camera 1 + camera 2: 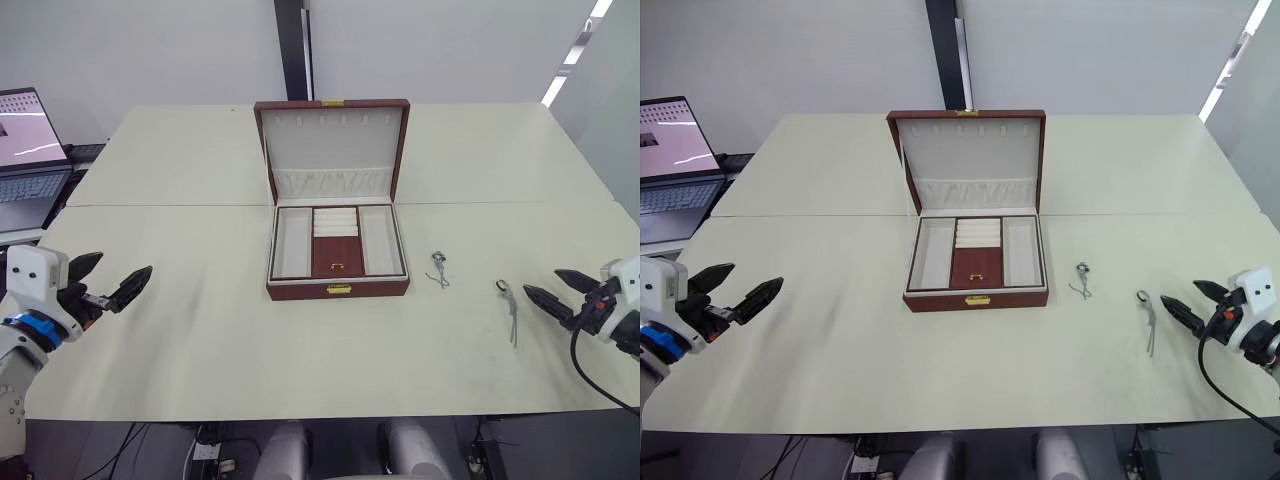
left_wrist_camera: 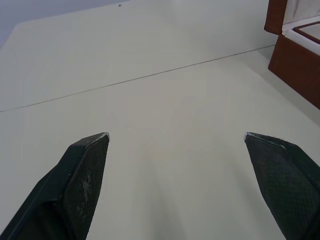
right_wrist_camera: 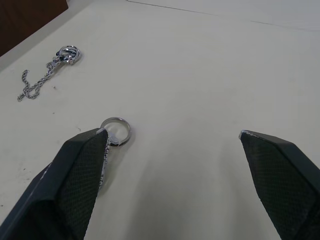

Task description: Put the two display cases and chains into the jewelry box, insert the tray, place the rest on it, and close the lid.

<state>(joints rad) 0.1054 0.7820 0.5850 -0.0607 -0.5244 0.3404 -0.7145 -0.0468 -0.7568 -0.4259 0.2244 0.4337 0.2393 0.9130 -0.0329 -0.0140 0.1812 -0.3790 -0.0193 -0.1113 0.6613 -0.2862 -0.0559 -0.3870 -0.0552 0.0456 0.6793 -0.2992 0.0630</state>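
Note:
The jewelry box [image 1: 338, 288], dark red with a cream lining, stands open mid-table with its lid [image 1: 333, 150] upright. Inside are cream side compartments and a red middle section with a small gold handle [image 1: 337, 266]; I cannot tell whether this is the tray. One silver chain [image 1: 438, 270] lies to the right of the box. A second chain [image 1: 509, 312] lies further right, its ring end [image 3: 116, 131] just off one finger of my open right gripper [image 1: 542, 281]. My left gripper [image 1: 125, 264] hovers open and empty over the table's left side. The display cases are out of view.
A laptop [image 1: 30, 160] sits open off the table's far left edge. A seam [image 1: 170, 205] runs across the tabletop behind the box. A black cable [image 1: 590, 375] hangs from my right wrist at the table's front right.

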